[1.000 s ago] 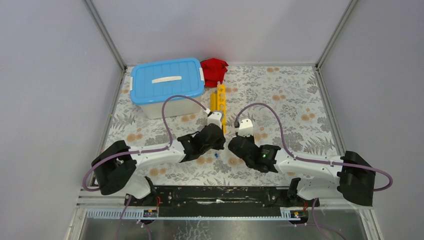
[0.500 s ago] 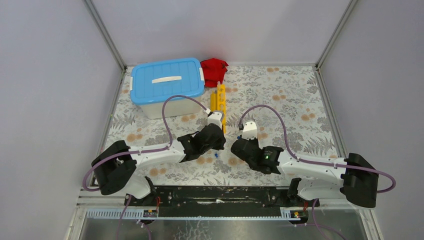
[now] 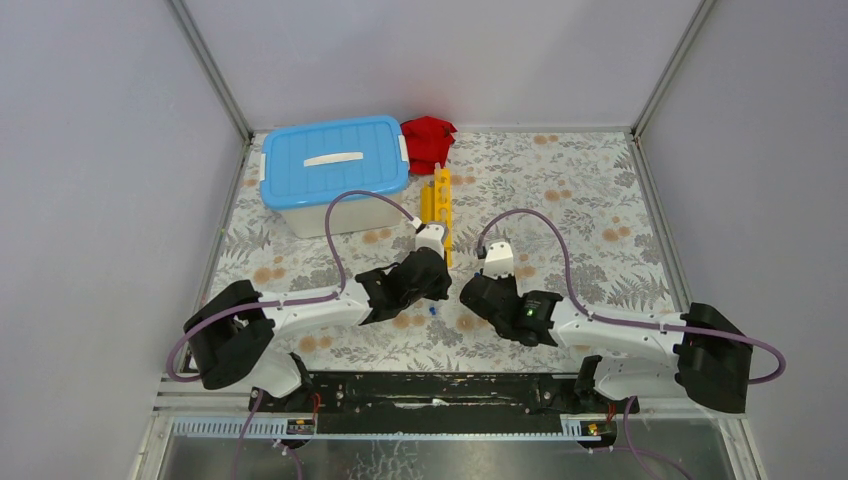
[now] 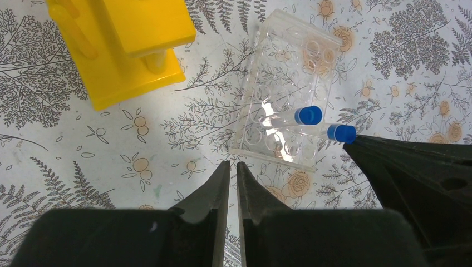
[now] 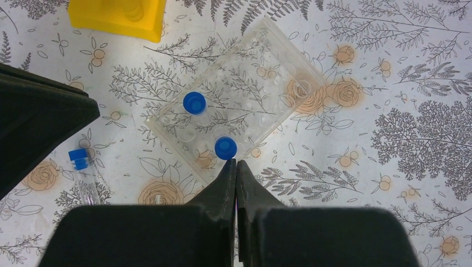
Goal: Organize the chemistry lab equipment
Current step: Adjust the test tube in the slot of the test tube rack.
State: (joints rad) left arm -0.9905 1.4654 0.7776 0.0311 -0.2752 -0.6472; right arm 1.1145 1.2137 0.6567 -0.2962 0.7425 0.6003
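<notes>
A clear tube holder (image 5: 239, 100) lies on the floral table with two blue-capped tubes (image 5: 194, 103) (image 5: 225, 147) standing in it. A third tube (image 5: 83, 167) lies loose on the table to its left, seen as a blue speck (image 3: 432, 311) from above. My right gripper (image 5: 236, 163) is shut and empty, its tips just short of the nearer cap. My left gripper (image 4: 233, 165) is shut with only a slit between its fingers and holds nothing. It hovers near the holder's (image 4: 286, 89) edge. The yellow rack (image 3: 437, 210) stands behind. The white blue-lidded tub (image 3: 335, 160) is closed.
A red cloth (image 3: 428, 140) lies at the back beside the tub. The two arms meet closely over the holder, and the right arm's black body (image 4: 412, 167) fills the left wrist view's right side. Grey walls enclose the table on three sides.
The right arm has shifted slightly, its wrist moving a little to the right and nearer. The left arm has stayed still. Both grippers stay shut.
</notes>
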